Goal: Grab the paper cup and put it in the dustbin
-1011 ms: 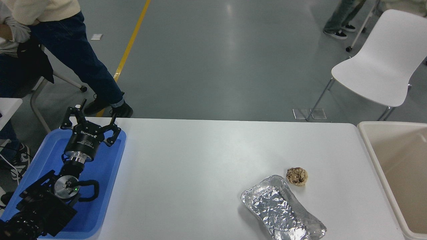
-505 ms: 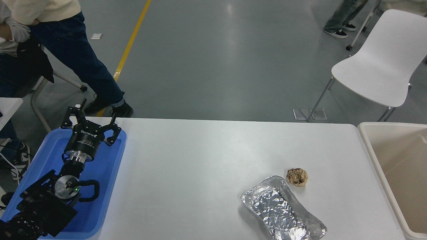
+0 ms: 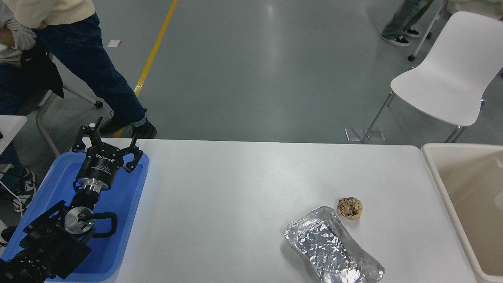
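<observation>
Beige dustbin (image 3: pixel 432 165) is cut off at the right edge.

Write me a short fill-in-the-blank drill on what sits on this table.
1. The left gripper hovers over the ____ tray.
2. The brown paper ball lies beside the ____ tray.
3. The beige dustbin stands at the table's ____ end.

Missing words: blue; foil; right
</observation>
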